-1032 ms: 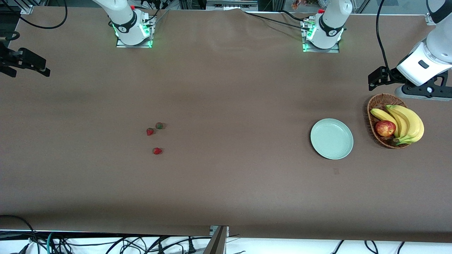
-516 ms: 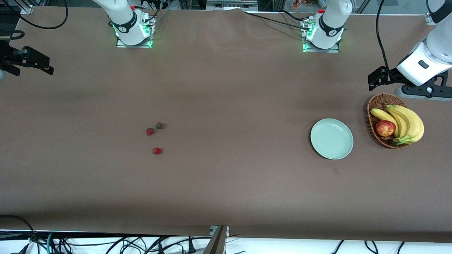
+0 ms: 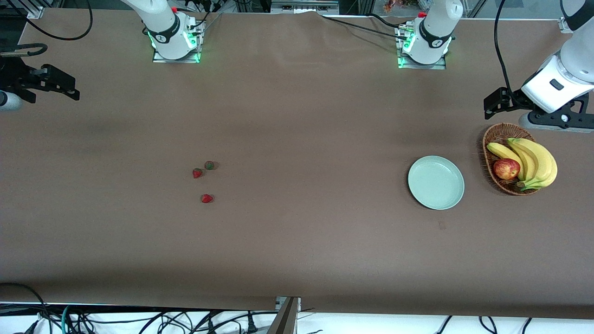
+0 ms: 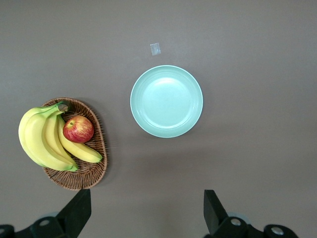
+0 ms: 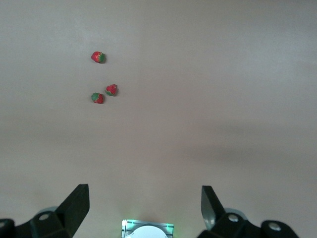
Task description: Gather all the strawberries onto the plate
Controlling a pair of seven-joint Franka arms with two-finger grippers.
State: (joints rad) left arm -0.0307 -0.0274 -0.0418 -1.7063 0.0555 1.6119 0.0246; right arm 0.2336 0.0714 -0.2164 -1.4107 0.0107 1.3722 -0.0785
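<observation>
Front view: 3 strawberries (image 3: 204, 178) lie loose on the worktop (image 3: 297, 241) toward the right arm's end, none collected yet. Two sit close together, the dark greenish one (image 3: 209, 165) just beside a red one (image 3: 197, 173); the third (image 3: 206, 198) lies nearer the front camera, a bit apart. Plate (image 3: 436, 182) sits bare toward the left arm's end, well apart from the berries, so each berry prob needs a long carry or a handover.

Wicker basket (image 3: 502, 131) w/ bananas (image 3: 533, 162) and apple (image 3: 506, 169) stands just beside the plate; not part of the job, leave alone.

Right claw (image 3: 58, 88) is up over the worktop's edge at its own end, jaws wide, nothing held. Its wrist cam looks down on all three berries, a good spot to pick a target from. Right arm is closest, so likely it goes first.

Left claw (image 4: 143, 218) hangs high near the basket, jaws wide, empty, waiting; plate and basket are both in its wrist view.
</observation>
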